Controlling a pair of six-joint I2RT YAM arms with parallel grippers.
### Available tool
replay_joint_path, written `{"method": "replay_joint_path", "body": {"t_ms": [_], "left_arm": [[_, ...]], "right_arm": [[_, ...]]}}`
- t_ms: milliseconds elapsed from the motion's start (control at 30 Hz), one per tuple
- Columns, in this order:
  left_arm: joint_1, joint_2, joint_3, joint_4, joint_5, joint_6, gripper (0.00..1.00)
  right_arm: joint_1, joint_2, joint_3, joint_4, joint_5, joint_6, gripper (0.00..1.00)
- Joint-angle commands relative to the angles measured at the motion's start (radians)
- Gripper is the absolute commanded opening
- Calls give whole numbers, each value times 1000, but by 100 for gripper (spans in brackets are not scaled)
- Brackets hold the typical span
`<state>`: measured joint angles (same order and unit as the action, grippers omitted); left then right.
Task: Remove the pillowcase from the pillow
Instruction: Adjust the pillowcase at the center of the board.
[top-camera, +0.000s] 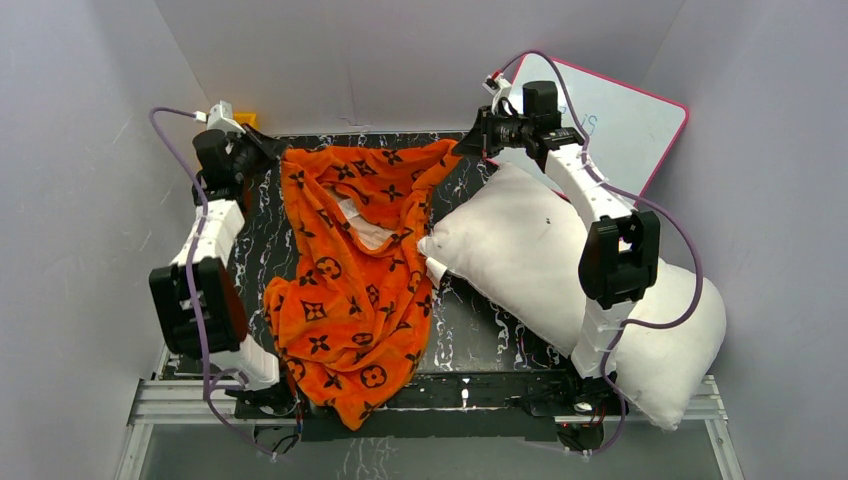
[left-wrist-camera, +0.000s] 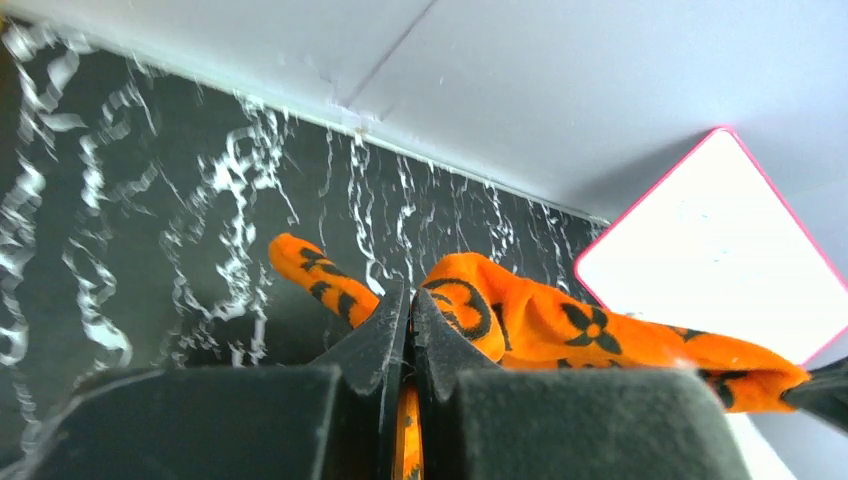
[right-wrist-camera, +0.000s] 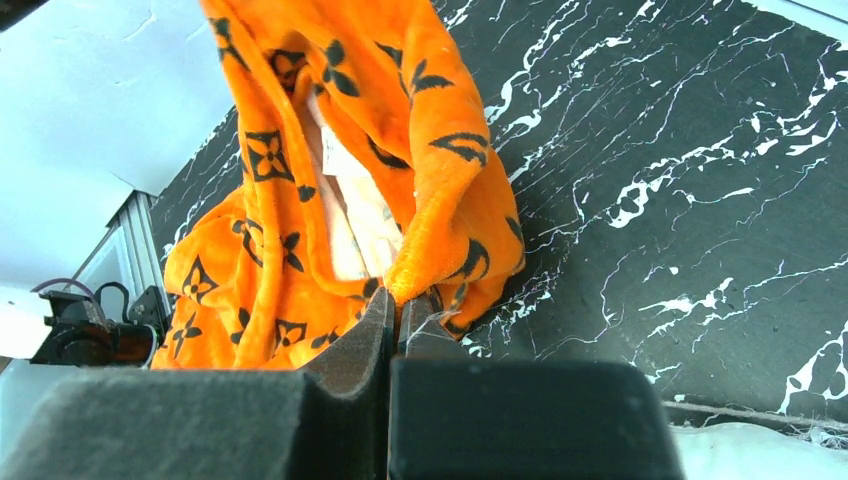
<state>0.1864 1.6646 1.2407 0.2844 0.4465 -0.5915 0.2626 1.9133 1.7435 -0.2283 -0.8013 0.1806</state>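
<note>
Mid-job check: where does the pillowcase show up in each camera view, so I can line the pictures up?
Top external: the pillowcase fills centre-left, spread from the far edge to the near edge.
Left wrist: lower centre to right, a corner pinched in the left gripper.
Right wrist: upper left to centre, an edge pinched in the right gripper.
Shared landmark: the black marbled tabletop, in all three.

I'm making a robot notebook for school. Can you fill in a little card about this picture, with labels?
pillowcase: orange with black patterns, off the pillow
pillow: white, bare, lying right of the pillowcase
left gripper: shut on one far corner of the pillowcase
right gripper: shut on the other far corner
whiteboard: pink-framed, back right
</note>
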Motion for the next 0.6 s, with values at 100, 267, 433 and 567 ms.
{"method": "replay_joint_path", "body": {"t_ms": [100,267,433,567], "left_arm": [[-5,-291,-429,376,-14,192,0],[-56,-368,-628,425,95,113,0],[-256,-495,-678,234,17,101,0],[-482,-625,-746,135,-63,49,0]], "right_arm": [[-3,-59,-56,75,-24,31,0],[-2,-64,-124,76,-23,27,0],[-1,-63,-138,37,-8,-2,0],[0,-62,-141,25,2,-13,0]]}}
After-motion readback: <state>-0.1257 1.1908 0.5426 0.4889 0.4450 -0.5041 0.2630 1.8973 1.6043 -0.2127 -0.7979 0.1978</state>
